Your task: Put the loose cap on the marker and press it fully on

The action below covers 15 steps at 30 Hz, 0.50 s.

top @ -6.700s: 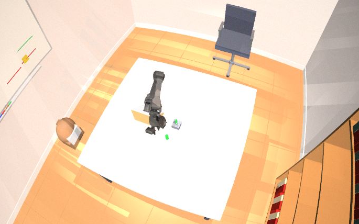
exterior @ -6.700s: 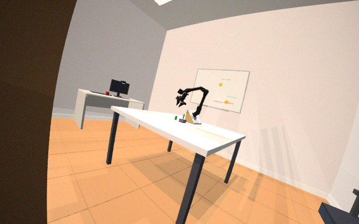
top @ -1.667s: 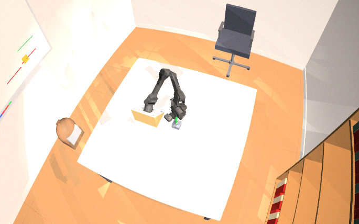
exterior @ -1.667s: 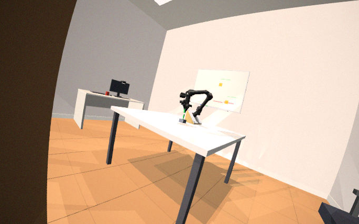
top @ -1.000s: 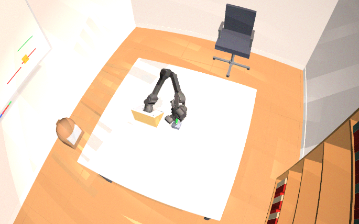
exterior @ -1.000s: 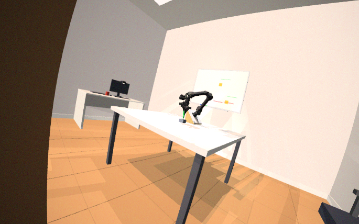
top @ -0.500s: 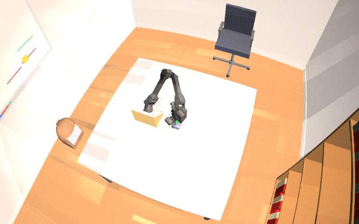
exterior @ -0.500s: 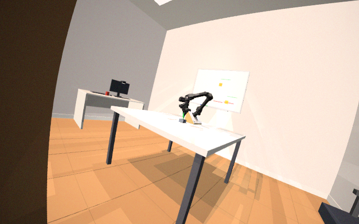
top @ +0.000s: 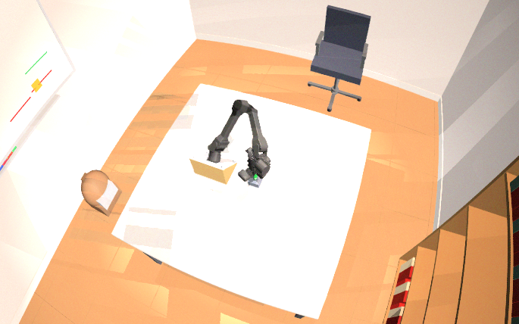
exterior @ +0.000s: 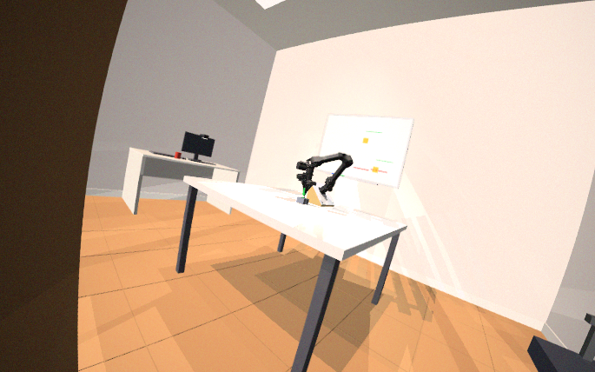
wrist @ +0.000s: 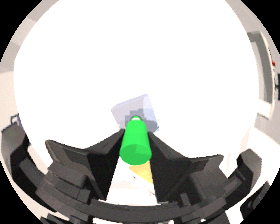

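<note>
The green cap [wrist: 135, 140] [top: 255, 176] is upright between the fingertips of my gripper [wrist: 136, 134], which is shut on it. The grey holder block [wrist: 133, 105] [top: 254, 183] [exterior: 300, 200] stands on the white table [top: 285, 225] [exterior: 262, 202] directly below the cap. A small pale piece shows at the cap's lower end in the wrist view, in line with the holder. The marker's body is mostly hidden by the cap and fingers, so how far the cap sits on it cannot be told.
A wedge-shaped stand with an orange-yellow side [top: 211, 172] [exterior: 315, 196] carries the arm's base, beside the holder block. An office chair [top: 339, 60] stands on the floor beyond the table, and a bookshelf [top: 483, 241] is at the right in the top view.
</note>
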Each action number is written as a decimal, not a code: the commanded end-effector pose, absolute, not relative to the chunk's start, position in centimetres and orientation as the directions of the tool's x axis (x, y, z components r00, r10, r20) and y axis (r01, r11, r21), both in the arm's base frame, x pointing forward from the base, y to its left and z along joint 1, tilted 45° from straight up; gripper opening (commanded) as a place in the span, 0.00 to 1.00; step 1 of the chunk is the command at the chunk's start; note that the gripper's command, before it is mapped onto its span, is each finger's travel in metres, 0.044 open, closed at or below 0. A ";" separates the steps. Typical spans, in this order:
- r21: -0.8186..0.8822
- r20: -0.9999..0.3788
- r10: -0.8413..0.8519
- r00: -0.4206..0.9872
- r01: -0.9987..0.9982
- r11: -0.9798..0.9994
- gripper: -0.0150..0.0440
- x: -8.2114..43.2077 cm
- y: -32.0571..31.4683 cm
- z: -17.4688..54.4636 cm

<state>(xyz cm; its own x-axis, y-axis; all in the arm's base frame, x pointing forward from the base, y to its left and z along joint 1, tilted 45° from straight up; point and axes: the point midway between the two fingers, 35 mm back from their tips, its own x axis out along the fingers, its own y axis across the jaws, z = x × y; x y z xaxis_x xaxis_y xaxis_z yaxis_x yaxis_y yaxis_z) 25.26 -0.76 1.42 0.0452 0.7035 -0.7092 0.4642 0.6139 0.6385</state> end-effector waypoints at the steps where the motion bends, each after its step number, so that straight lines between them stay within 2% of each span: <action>1: 0.639 -0.709 0.703 0.045 0.464 0.614 0.39 25.3 -0.8 1.4; 15: 0.639 -0.709 0.703 0.045 0.464 0.614 1.00 25.3 -0.8 1.4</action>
<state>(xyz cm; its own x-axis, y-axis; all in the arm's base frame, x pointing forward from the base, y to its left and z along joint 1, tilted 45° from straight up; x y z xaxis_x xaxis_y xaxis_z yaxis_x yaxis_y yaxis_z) 25.26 -0.75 1.42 0.0453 0.7038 -0.7089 0.4642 0.6135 0.6388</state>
